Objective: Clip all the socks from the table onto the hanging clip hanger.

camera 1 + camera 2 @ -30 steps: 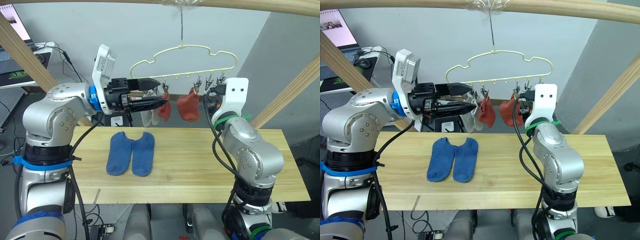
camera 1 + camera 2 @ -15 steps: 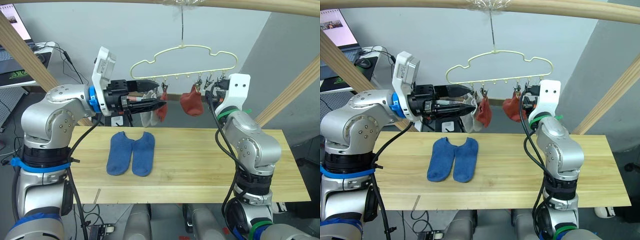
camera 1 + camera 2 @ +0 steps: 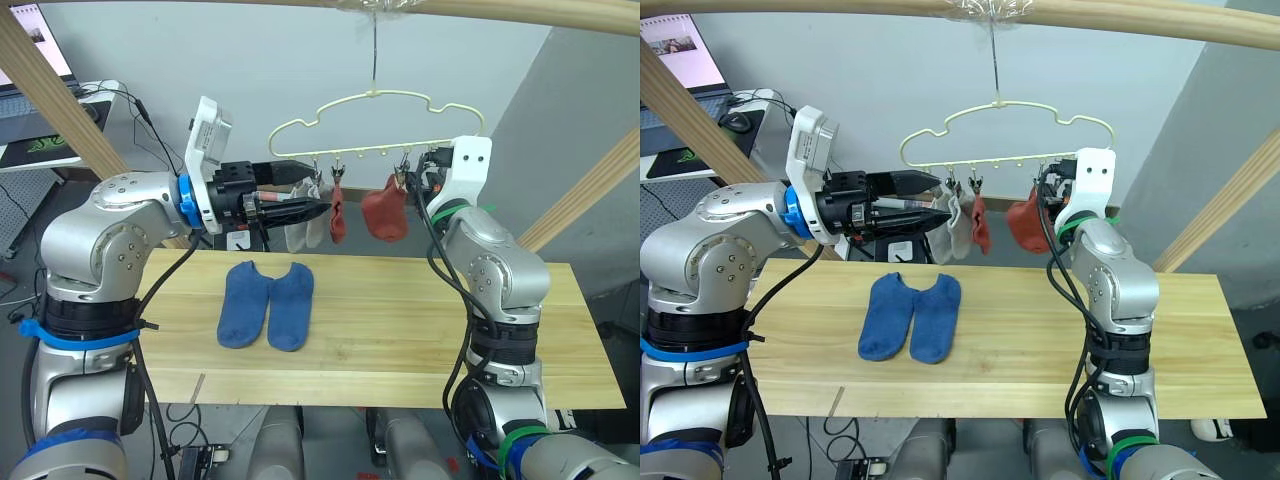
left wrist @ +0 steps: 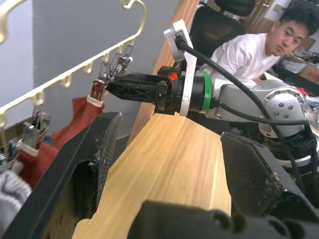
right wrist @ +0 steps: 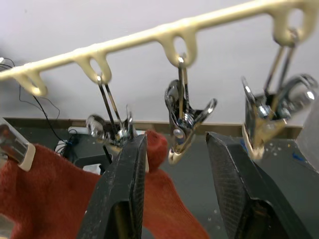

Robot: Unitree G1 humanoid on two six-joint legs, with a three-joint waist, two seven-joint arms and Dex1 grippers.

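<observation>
Two blue socks (image 3: 268,305) lie side by side on the table (image 3: 400,330). The pale-yellow clip hanger (image 3: 372,149) hangs above the table's far edge. Two light grey socks (image 3: 300,226) and two rust-red socks (image 3: 337,214) (image 3: 386,214) are clipped to it. My left gripper (image 3: 320,190) is open and empty, pointing at the grey socks from the left. My right gripper (image 5: 175,142) is open just under the hanger's bar, an empty metal clip (image 5: 180,122) hanging between its fingers, the right-hand red sock (image 5: 50,199) just beside it.
Slanted wooden poles (image 3: 55,95) (image 3: 585,195) flank the table, with a wooden beam across the top. A desk with a monitor (image 3: 40,40) stands at the back left. A person (image 4: 244,50) in a white shirt sits beyond the table.
My right gripper has shifted a little, staying beside the red sock and near the row of clips. The red sock hangs still, at about the same height. The left arm has barely moved.
</observation>
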